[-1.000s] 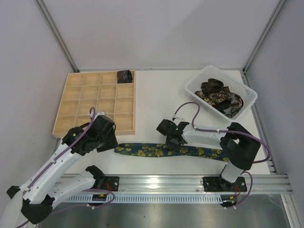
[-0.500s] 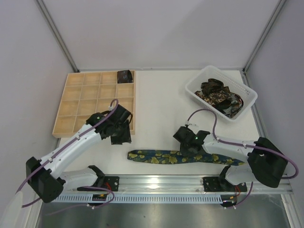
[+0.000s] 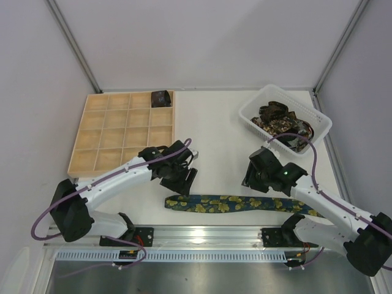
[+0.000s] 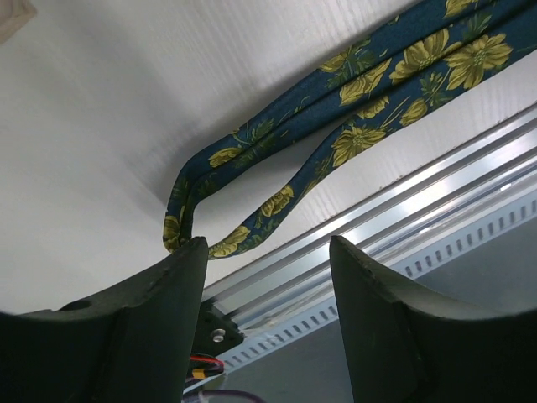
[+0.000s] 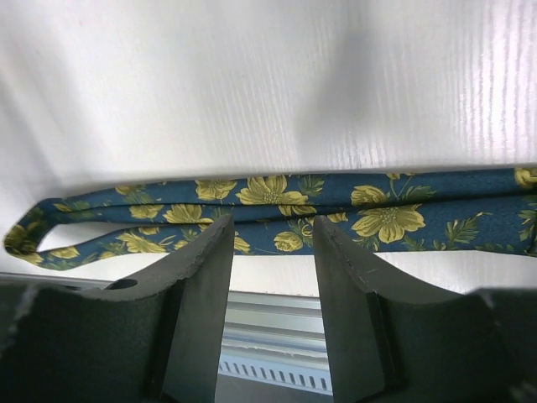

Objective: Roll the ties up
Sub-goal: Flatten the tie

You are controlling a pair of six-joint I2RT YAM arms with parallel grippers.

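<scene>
Stretched low toward centre: left gripper [image 3: 187,177], fingers apart, empty, just behind the looped end of the navy yellow-flowered fabric necktie [image 3: 226,203], doubled flat along the near edge of the white table [image 3: 214,122]. Bent forward opposite: right gripper [image 3: 248,179], likewise spread, holding nothing, behind the tie's middle.

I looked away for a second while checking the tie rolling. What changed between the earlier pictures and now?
The left claw swung right from the navy tie's left end and now hangs open near its folded end. The right claw moved right from over the tie's middle, also open and empty. The tie's left end shifted slightly right. The white basket, wooden tray and rolled tie stayed put.
</scene>
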